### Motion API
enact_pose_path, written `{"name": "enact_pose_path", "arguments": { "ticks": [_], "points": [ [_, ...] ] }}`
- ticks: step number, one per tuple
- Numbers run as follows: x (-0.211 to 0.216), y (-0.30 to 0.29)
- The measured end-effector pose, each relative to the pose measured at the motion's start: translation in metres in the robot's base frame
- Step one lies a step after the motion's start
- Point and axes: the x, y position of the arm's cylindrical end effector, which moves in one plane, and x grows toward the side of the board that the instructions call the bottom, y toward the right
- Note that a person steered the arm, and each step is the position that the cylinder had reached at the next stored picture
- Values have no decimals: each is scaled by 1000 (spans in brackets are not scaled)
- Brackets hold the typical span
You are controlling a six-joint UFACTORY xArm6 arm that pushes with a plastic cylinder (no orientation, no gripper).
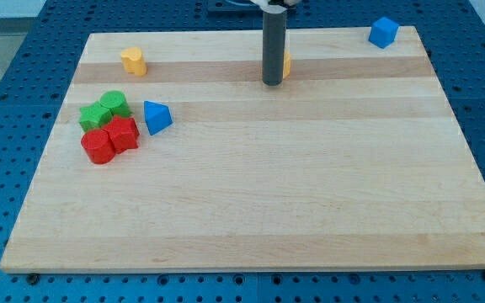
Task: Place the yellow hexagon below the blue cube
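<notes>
1. A yellow hexagon (286,65) sits near the wooden board's (310,194) top edge, mostly hidden behind the dark rod; only a sliver shows on the rod's right side.
2. The rod's tip (272,83) rests on the board touching or just beside that block, at its left; the rod has no jaws to open or close.
3. The blue cube (383,32) lies well apart, at the top-right corner.
4. A yellow heart-like block (133,61) sits at upper left.
5. Far left, clustered: two green blocks (103,110), two red blocks (110,140), one blue triangular block (157,117).
</notes>
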Motion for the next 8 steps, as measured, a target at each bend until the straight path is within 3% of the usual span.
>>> {"name": "enact_pose_path", "arguments": {
  "ticks": [2,8],
  "points": [
    [-11,-42],
    [-53,20]
  ]
}}
